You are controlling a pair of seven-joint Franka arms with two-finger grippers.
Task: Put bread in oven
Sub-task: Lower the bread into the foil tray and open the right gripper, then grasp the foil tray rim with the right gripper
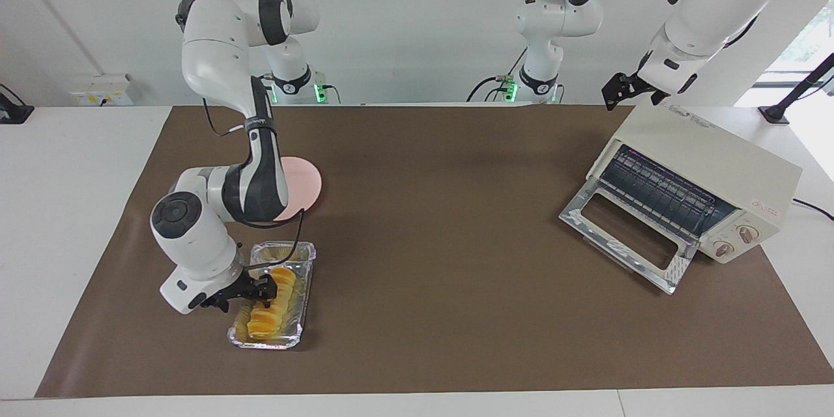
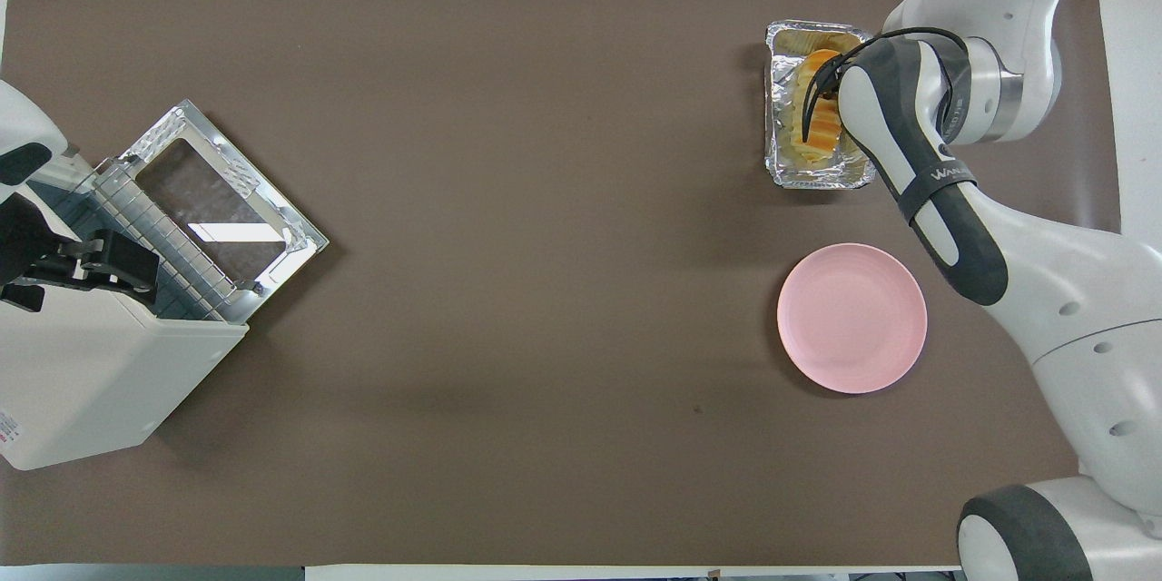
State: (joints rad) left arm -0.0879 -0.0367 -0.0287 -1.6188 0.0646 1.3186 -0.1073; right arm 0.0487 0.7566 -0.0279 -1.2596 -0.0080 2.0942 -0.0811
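The bread (image 1: pixel 270 319), a yellow-orange ridged loaf, lies in a crinkled silver foil tray (image 1: pixel 305 249) toward the right arm's end of the table. My right gripper (image 1: pixel 262 292) is low in the tray at the loaf's middle, touching it. In the overhead view the right arm's wrist covers part of the bread (image 2: pixel 822 134) and the tray (image 2: pixel 774 109). The cream-white oven (image 1: pixel 710 156) stands toward the left arm's end, its glass door (image 1: pixel 625 234) folded down open and the wire rack showing. My left gripper (image 1: pixel 622 88) waits in the air over the oven (image 2: pixel 82 381).
A round pink plate (image 1: pixel 309 182) lies nearer to the robots than the foil tray; it also shows in the overhead view (image 2: pixel 851 318). A brown mat (image 1: pixel 443 208) covers the table between the tray and the oven.
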